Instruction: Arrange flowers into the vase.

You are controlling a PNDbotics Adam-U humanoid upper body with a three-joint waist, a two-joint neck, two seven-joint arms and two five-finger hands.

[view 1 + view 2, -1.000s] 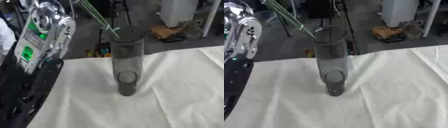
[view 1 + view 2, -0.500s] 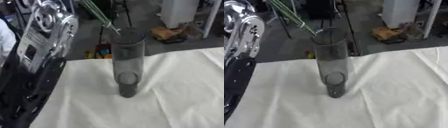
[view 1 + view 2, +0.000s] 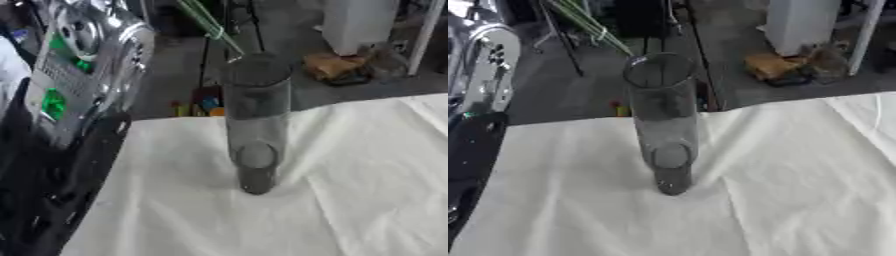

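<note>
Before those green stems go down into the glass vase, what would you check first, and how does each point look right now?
1. Vase upright on the white cloth: ok.
2. Vase mouth unobstructed: ok.
3. Green stems lined up over the mouth: not ok, they sit above and to its left.
4. Stem tips inside the vase: not ok, not yet.
5. Hold on the stems: cannot tell, the hand holding them is out of view.

Worktop (image 3: pixel 798 200) covered by a white cloth (image 3: pixel 367 165), creased, with a fold running near the right side. Only one thing stands on it: a tall clear glass vase (image 3: pixel 665 125), upright, around the middle, toward the far edge.
</note>
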